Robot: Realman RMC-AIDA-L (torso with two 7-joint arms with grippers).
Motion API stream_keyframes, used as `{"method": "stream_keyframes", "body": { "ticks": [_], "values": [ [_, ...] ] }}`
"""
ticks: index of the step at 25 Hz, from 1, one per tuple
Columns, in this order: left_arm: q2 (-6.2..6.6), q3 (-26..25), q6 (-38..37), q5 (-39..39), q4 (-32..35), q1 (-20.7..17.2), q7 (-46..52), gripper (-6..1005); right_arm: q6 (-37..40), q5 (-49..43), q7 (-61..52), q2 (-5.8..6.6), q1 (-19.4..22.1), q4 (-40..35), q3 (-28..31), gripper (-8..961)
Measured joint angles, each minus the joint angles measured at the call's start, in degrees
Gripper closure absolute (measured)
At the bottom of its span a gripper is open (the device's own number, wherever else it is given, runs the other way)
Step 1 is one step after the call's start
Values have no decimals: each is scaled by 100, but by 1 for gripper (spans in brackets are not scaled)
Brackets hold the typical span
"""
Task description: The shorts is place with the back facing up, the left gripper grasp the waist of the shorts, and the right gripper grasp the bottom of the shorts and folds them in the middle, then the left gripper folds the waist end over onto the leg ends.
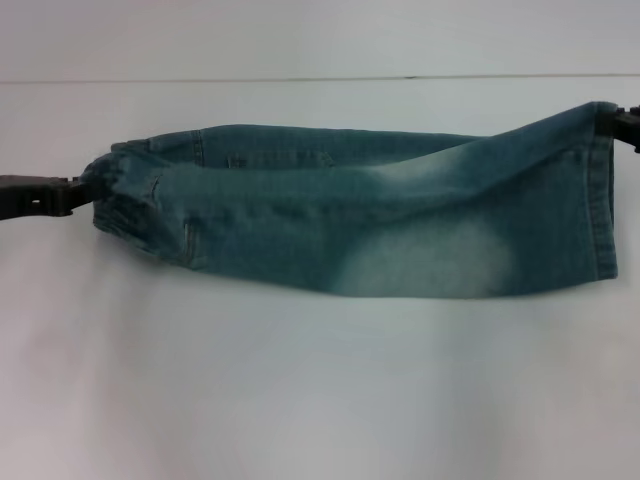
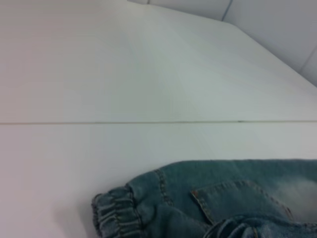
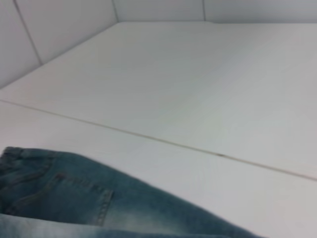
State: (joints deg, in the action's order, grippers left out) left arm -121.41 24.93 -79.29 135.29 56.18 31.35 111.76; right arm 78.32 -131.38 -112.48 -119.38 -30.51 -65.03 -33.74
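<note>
White and bare, the desk [image 1: 300, 400] has a thin seam line running across its far part, with pale wall panels behind it in the wrist views. Across its middle lie the shorts [image 1: 380, 215], blue-green faded denim folded lengthwise into one long band, with whitish worn patches near the centre and toward the near edge.

The waist [image 1: 125, 195], ruffled and gathered, is at the robot's left end of the band. The left gripper [image 1: 70, 193] reaches in from the left edge of the head view, and its jaws are closed on the waist. The left wrist view shows the gathered waistband and a stitched patch pocket [image 2: 233, 201] close below the camera.

The bottom of the shorts [image 1: 603, 190], the flat stitched hems, is at the robot's right end. The right gripper [image 1: 615, 122] comes in at the right edge of the head view, its jaws pinching the far corner of the hems, which sits a little raised. The right wrist view shows denim and a pocket's stitching in the near corner.
</note>
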Motion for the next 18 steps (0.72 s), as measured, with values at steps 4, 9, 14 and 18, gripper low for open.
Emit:
{"method": "stream_keyframes", "body": {
  "ticks": [4, 9, 14, 18],
  "values": [
    [-35, 27, 205, 15, -4, 60, 220, 899, -596, -17, -71, -7, -60, 237, -273, 916],
    [-75, 430, 809, 45, -16, 112, 627, 885, -1256, -28, -109, 45, -172, 667, -501, 915],
    [-78, 876, 1294, 57, -70, 146, 857, 870, -1869, -31, -70, 93, -278, 1028, -664, 914],
    [-87, 943, 1546, 42, -186, 238, 860, 859, -2073, -82, 2, 156, -459, 1345, -693, 916]
  ]
}}
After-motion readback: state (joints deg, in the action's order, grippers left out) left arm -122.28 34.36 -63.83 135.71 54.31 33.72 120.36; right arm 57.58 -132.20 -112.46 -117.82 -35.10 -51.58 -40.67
